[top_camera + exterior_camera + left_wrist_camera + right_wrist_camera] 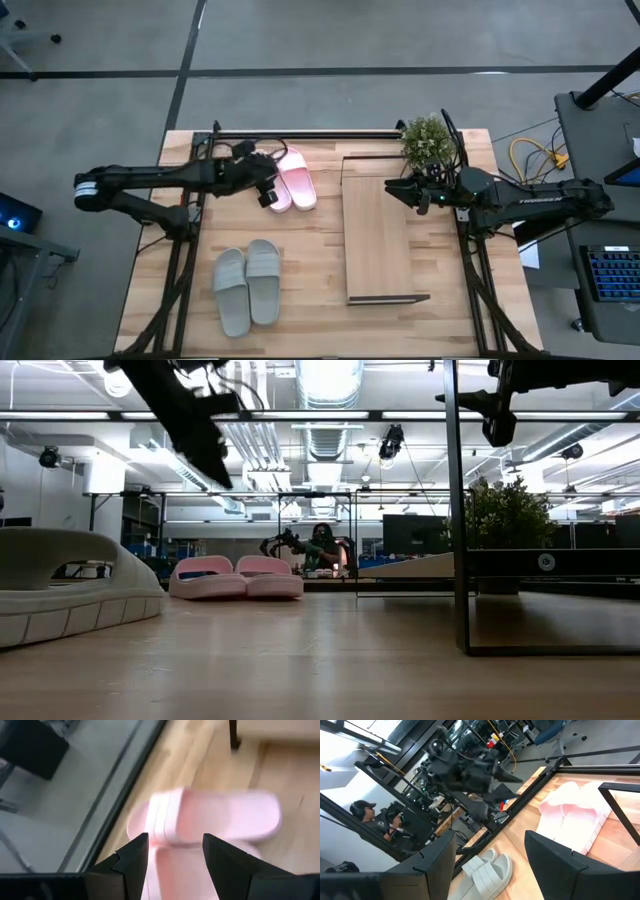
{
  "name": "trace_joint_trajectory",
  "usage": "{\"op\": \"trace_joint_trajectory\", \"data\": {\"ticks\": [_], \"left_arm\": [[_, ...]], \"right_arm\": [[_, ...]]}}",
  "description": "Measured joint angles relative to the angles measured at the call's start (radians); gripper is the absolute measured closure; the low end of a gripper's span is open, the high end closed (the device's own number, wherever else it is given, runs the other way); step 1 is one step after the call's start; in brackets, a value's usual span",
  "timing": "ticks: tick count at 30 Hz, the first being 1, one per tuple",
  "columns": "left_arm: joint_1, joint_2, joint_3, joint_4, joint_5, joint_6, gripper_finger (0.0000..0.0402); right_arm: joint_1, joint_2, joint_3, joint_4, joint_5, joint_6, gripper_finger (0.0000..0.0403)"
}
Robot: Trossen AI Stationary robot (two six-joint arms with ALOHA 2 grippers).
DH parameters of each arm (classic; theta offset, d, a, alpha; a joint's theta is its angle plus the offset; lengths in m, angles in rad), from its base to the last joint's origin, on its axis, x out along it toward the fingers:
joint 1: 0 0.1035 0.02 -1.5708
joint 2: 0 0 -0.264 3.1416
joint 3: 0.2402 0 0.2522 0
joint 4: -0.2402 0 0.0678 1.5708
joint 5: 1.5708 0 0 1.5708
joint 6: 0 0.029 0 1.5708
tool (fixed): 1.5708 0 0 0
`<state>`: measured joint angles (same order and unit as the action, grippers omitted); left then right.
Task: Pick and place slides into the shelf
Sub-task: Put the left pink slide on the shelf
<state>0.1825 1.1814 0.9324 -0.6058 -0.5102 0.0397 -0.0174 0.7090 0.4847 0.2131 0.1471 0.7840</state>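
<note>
The left claw [268,196] hangs above the pink pair of slides [291,180] near the far edge of the table [320,250], its fingers [134,860] apart with nothing between them; in the left wrist view the pink slides [210,820] lie just past the fingertips. The right claw [392,187] is raised over the far end of the shelf [378,240], its fingers apart and empty. The shelf lies lengthwise right of the table's middle, a light-wood board in a thin black frame, with no slides on it. The grey-green pair [247,285] lies side by side near the table's front left, well apart from the shelf and from both claws. A small potted plant [426,140] stands at the far right corner, just beside the right arm. In the low view a person [322,548] sits in the room beyond the table
</note>
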Motion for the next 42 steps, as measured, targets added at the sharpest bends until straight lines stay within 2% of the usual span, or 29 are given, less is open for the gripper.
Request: {"op": "trace_joint_trajectory", "data": {"ticks": [3,10,14,19,22,25,29,36,42], "left_arm": [[0.000,0.058,0.000,-0.028,-0.010,-0.005,0.0228],[0.001,0.161,0.001,-0.067,-0.170,-0.006,0.0228],[0.002,0.170,0.000,-0.130,-0.172,-0.041,0.0228],[0.062,0.125,0.000,-0.137,0.009,-0.120,0.0228],[0.117,0.085,0.000,-0.139,0.071,-0.131,0.0228],[0.197,0.044,0.012,-0.147,0.144,-0.138,0.0228],[0.337,0.020,0.031,-0.149,0.293,-0.139,0.0228],[0.574,0.108,0.113,-0.305,0.557,-0.131,0.0228],[0.655,0.220,0.200,-0.354,0.621,-0.024,0.0228]], "right_arm": [[0.000,0.000,0.000,0.000,0.000,-0.002,0.0177],[0.000,0.000,0.000,0.000,0.000,-0.002,0.0177],[0.000,0.000,0.000,0.000,0.001,-0.002,0.0177],[0.000,0.000,0.000,0.000,0.002,-0.002,0.0177],[0.000,0.000,0.000,0.000,0.002,-0.007,0.0177],[0.000,0.000,0.000,0.000,0.002,-0.010,0.0177],[0.000,0.000,0.000,0.000,0.002,-0.010,0.0177],[0.000,0.000,0.000,-0.002,0.002,-0.009,0.0177],[0.000,0.000,0.000,-0.019,0.002,-0.009,0.0177]]}}
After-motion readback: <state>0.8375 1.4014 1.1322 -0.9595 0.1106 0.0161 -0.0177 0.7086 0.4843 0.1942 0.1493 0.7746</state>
